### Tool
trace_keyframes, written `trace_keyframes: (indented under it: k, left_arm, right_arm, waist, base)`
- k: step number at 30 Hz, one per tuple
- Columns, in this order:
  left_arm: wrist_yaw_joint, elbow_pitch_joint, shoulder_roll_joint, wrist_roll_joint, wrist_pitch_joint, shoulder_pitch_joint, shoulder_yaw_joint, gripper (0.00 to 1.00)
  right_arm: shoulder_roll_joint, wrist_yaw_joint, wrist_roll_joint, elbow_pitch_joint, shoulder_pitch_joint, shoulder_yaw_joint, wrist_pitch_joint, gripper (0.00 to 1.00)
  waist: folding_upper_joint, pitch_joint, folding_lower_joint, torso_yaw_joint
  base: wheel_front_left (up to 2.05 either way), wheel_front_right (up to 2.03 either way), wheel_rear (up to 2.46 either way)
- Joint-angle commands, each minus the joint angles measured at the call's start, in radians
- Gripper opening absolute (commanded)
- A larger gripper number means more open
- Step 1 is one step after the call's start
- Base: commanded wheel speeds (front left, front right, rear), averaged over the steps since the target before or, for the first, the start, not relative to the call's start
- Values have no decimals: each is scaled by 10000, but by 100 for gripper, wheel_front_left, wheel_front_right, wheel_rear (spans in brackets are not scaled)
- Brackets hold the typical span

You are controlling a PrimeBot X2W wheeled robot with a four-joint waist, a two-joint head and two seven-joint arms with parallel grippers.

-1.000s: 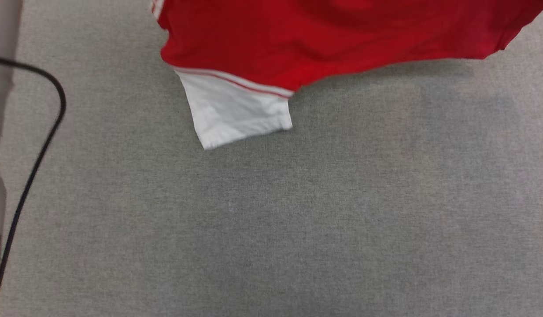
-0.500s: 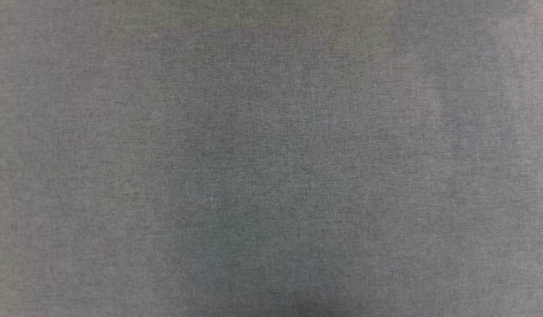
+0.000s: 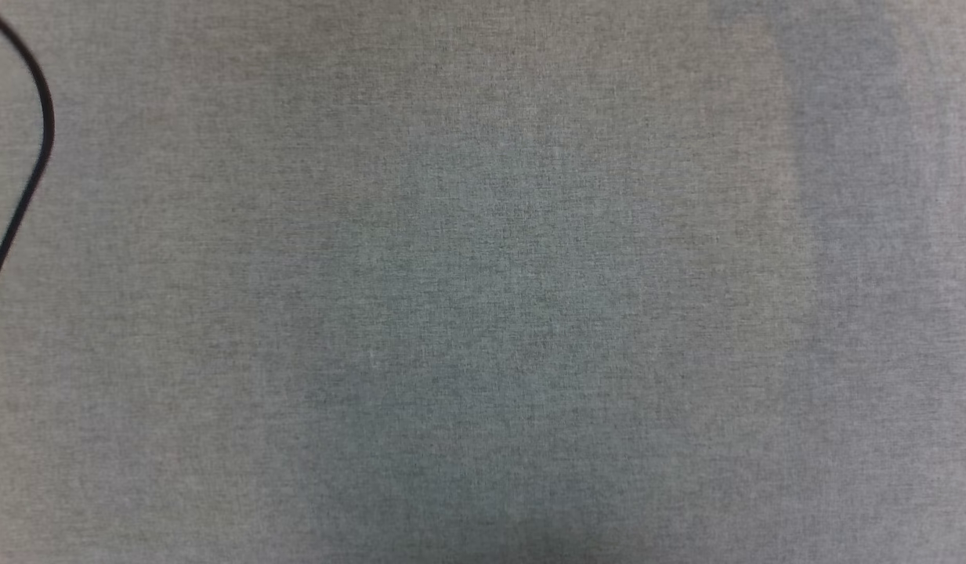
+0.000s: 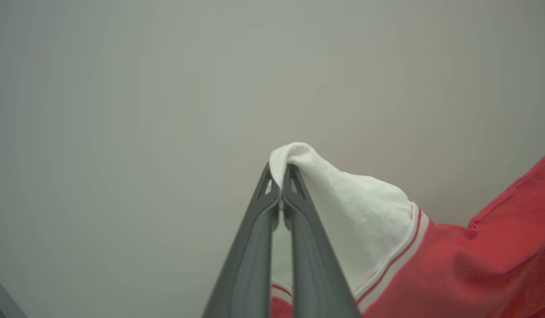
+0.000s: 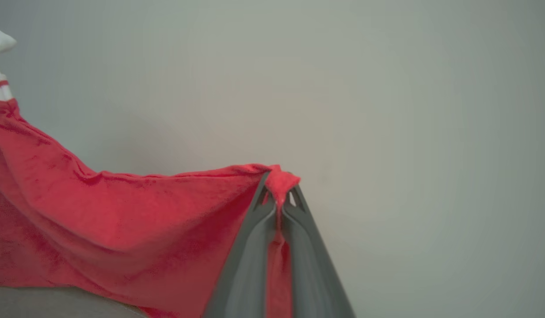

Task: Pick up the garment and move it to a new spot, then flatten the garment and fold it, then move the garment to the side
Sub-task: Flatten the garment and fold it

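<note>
Change: a second ago the head view had the garment's red body along its top edge and a white sleeve below it. Now it looks down on a grey woven surface point(image 3: 483, 313) with a black cable point(image 3: 44, 129) curving at the upper left. The whole picture has shifted, so the camera has turned.
Left gripper point(image 4: 280, 171): fingers pressed together, pinching a fold of the white sleeve point(image 4: 360, 212).
Right gripper point(image 5: 279, 182): clamped on a pinch of red cloth, a strip of which runs down between its fingers.
Garment point(image 5: 122, 212): hangs spread between the two grippers, sagging in the middle, before a plain pale backdrop.
Left wrist view gives: the sleeve close up, with the striped trim point(image 4: 411, 247) where it meets the red body.
Right wrist view gives: the long red edge stretching leftward, with the far sleeve small in the upper left corner.
Look: red body, white short sleeve, red-and-white trim, soft creases.
</note>
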Motion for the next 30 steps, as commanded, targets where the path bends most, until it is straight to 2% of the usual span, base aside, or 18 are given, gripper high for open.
trace_keyframes:
  k: [1, 7, 11, 20, 24, 30]
  left_arm:
    - [-23, -109, 156, -134, -92, 577, -38, 0]
    - [9, -1140, 575, -246, -140, 2955, 117, 0]
    - [336, -2181, 693, -288, -142, 4969, 485, 0]
    - [976, -3821, 1183, -396, -136, 9489, 257, 0]
    - [1338, -4504, 1395, -828, -17, 11295, 157, 0]
    - [2240, -5605, 1474, -1657, 13, 14044, 219, 0]
  right_arm:
    - [-38, -7, 236, 26, 459, 257, -185, 0]
    - [-328, -7, 1203, -227, 2242, 1393, -581, 0]
    - [-697, -7, 1882, -690, 3612, 2076, -777, 0]
    - [-1793, -7, 3020, -2057, 6760, 3614, -614, 0]
    - [-2142, -7, 3456, -2539, 8027, 3944, -549, 0]
    - [-2608, -7, 4046, -3148, 9814, 4109, -529, 0]
  waist:
    - [0, -256, -1, 95]
    - [0, -1085, -1, 280]
    - [0, -1796, -1, 421]
    - [0, -3316, -1, 601]
    - [0, -3898, -1, 631]
    - [0, -4749, -1, 690]
  base:
    - [0, 0, 0]
    - [0, 0, 0]
    - [0, 0, 0]
    - [0, 0, 0]
    - [0, 0, 0]
    - [0, 0, 0]
